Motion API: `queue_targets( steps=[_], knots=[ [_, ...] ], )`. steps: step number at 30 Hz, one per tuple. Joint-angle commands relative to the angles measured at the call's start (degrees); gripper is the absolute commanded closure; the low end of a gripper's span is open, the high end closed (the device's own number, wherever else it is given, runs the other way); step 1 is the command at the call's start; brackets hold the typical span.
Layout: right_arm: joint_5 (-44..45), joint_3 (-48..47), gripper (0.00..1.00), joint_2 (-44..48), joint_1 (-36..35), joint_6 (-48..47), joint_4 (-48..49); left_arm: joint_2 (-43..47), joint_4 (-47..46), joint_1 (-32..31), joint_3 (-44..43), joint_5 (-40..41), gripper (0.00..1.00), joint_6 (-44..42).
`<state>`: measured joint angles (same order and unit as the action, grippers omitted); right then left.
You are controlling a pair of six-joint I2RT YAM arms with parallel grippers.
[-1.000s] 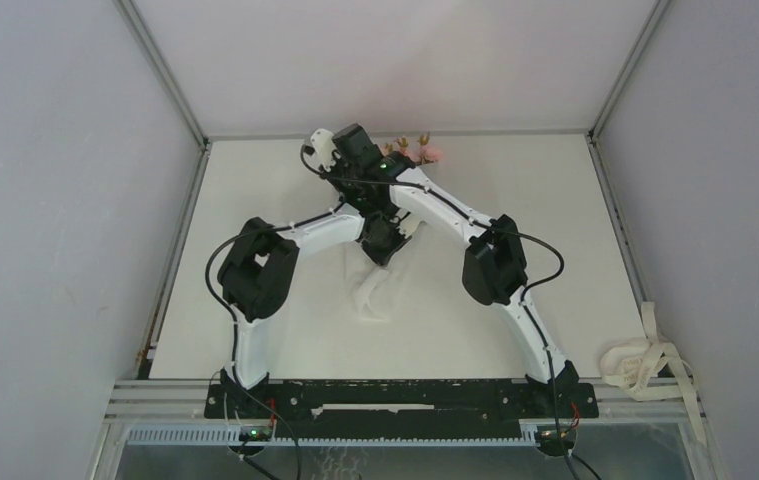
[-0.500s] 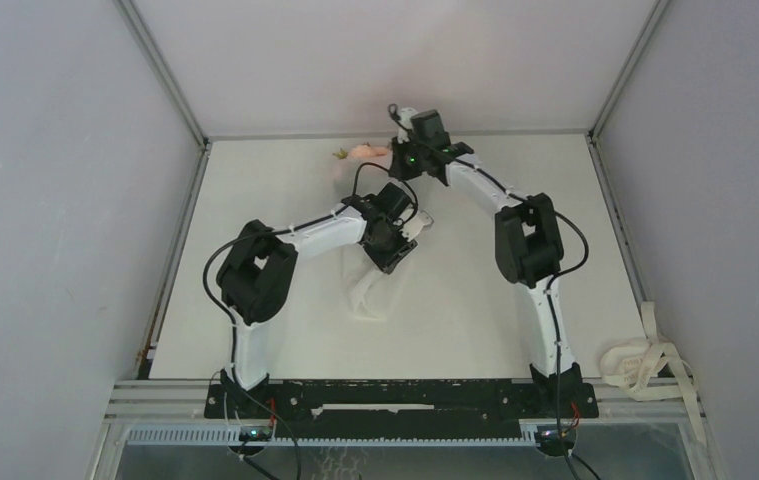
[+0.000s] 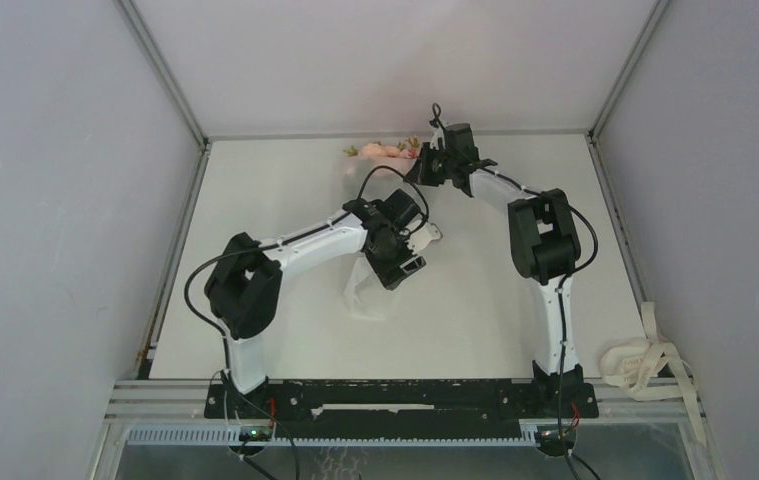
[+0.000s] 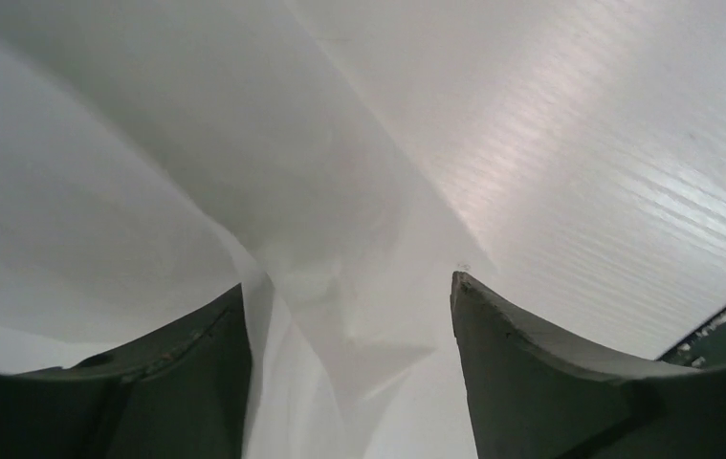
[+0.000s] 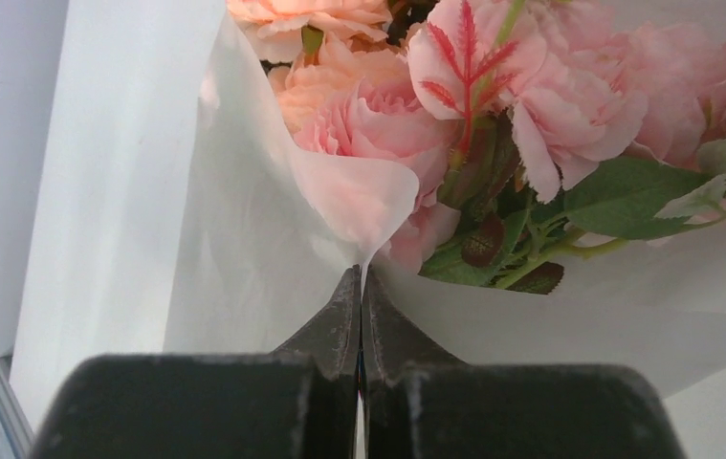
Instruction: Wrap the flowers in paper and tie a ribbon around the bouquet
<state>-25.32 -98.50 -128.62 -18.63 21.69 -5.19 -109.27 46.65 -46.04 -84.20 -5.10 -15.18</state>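
The flowers [image 5: 569, 105] run past the top edge; the paper [image 5: 206, 249] probably hides the rest.

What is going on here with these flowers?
Two robot arms are wrapping pink roses in white paper. The right gripper is shut on a paper edge beside the blooms, at the table's far edge. The left gripper stands open over the paper's folded near end. The cream ribbon lies unused beside the table's right edge.

Flowers [image 5: 493, 105] sit in paper [image 5: 234, 249]; ribbon [image 3: 640, 362] lies far right.

Pale grey walls [image 3: 55, 200] (metal-framed corners) enclose a white table [image 3: 255, 190], seemingly evenly lit.
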Motion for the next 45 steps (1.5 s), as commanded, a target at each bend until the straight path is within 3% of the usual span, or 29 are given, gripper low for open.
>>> queue_targets(
  steps=[1,8,13,18,22,25,29,37,45],
  knots=[
    [-1.7,1.4,1.0,4.7,0.2,2.8,6.2,7.8,5.7,-1.3,-0.7,-1.9,0.26,-2.4],
    [-1.6,2.8,1.0,4.7,0.5,3.1,7.0,14.7,12.5,-1.5,-0.8,-6.1,0.22,-3.9],
    [-1.8,3.3,1.0,4.0,0.4,4.4,8.2,17.0,11.7,-0.9,1.2,-0.5,0.16,-2.3],
    [-1.5,3.5,1.0,4.0,0.2,4.5,8.5,14.4,8.0,-0.6,4.8,6.3,0.17,0.0],
    [-1.2,4.7,1.0,4.7,0.3,4.8,9.4,11.3,6.1,-0.9,5.4,8.4,0.34,0.2],
    [-0.6,5.7,1.0,5.2,0.5,5.5,10.5,11.5,5.3,-3.2,6.1,5.6,0.71,-1.2],
    [0.1,6.3,1.0,5.2,1.0,7.3,12.0,10.8,3.0,-8.7,7.8,6.9,0.97,-4.3],
    [2.3,8.5,1.0,5.6,0.7,10.8,15.9,-1.1,1.1,-15.9,4.6,13.5,0.99,-9.0],
    [5.4,12.3,0.99,11.8,1.2,9.1,15.6,-6.0,0.1,-17.9,5.4,12.6,0.98,-11.4]
  ],
)
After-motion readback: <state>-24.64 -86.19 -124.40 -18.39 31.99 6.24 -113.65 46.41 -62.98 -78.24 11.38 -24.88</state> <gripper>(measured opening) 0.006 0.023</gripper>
